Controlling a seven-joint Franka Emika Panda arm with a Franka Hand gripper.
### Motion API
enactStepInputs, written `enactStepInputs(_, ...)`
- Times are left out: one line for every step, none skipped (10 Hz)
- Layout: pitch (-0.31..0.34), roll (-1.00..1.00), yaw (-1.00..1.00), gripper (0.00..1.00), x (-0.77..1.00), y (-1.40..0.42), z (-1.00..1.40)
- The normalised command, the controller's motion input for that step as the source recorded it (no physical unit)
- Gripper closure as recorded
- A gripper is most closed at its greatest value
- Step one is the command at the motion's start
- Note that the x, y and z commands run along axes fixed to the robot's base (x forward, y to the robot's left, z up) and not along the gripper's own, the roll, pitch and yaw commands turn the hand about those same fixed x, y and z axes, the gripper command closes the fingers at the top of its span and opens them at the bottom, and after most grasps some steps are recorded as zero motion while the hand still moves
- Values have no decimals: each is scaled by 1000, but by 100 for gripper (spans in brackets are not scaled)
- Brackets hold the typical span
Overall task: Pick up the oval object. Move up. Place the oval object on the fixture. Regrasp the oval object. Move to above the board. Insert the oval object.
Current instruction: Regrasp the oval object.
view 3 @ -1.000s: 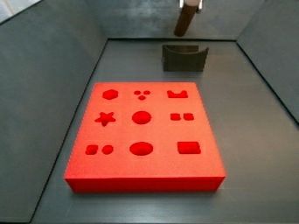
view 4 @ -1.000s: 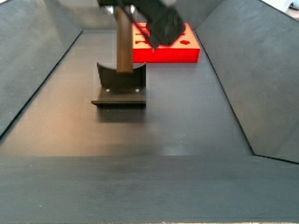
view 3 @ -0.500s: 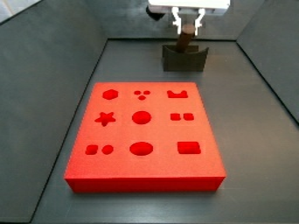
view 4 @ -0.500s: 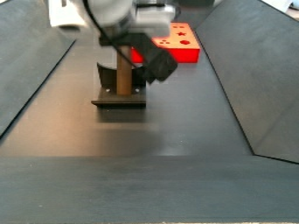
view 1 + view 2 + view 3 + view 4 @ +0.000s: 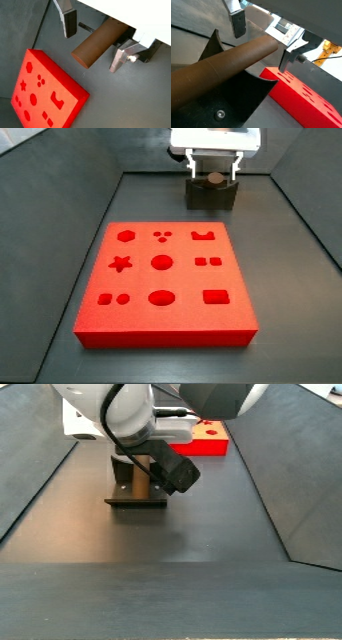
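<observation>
Item 1, gripper (image 5: pixel 214 170): you find it at the far end of the enclosure in a side view, lowered directly over the fixture (image 5: pixel 211 195), its white body above and its two fingers pointing down. In a wrist view the gripper (image 5: pixel 90 42) stands with jaws spread wide, the silver fingers (image 5: pixel 68 22) on either side of the peg with a clear gap to each; nothing is clamped.

Item 2, oval object (image 5: pixel 100 43): a brown rod with a rounded end, seen between the open fingers in both wrist views. In a wrist view the oval object (image 5: pixel 218 67) lies across the notch in the top of the dark fixture (image 5: pixel 234 102), resting in it. In a side view you see only a short brown piece (image 5: pixel 124 487) at the fixture, mostly hidden by the arm.

Item 3, fixture (image 5: pixel 136 494): dark bracket on its base plate, on the grey floor, well apart from the board in both side views.

Item 4, board (image 5: pixel 166 286): bright red slab with holes of many shapes, flat on the floor nearer the camera in that side view; also seen as the board (image 5: pixel 201 439) behind the arm, and in both wrist views (image 5: pixel 47 95).
</observation>
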Motion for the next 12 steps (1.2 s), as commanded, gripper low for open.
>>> enactStepInputs(-38, -11, -35, 0, -4, 5, 1000)
enactStepInputs(-28, 3, -14, 0, -21, 10, 1000)
enactStepInputs(-20, 18, 5, 0, -28, 8, 1000)
enactStepInputs(3, 31, 22, 0, -32, 8, 1000)
enactStepInputs(19, 37, 26, 0, -35, 13, 860)
enactStepInputs(38, 41, 24, 0, -34, 13, 672)
enactStepInputs(56, 47, 18, 0, -32, 10, 418)
enactStepInputs(67, 50, 9, 0, -32, 10, 228)
enactStepInputs(14, 53, 20, 0, -1000, 0, 0)
enactStepInputs(0, 42, 12, 0, -1000, 1, -7)
enactStepInputs(-37, 52, -15, 0, -1000, 2, 26)
enactStepInputs(-43, 61, -22, 0, -1000, -2, 17)
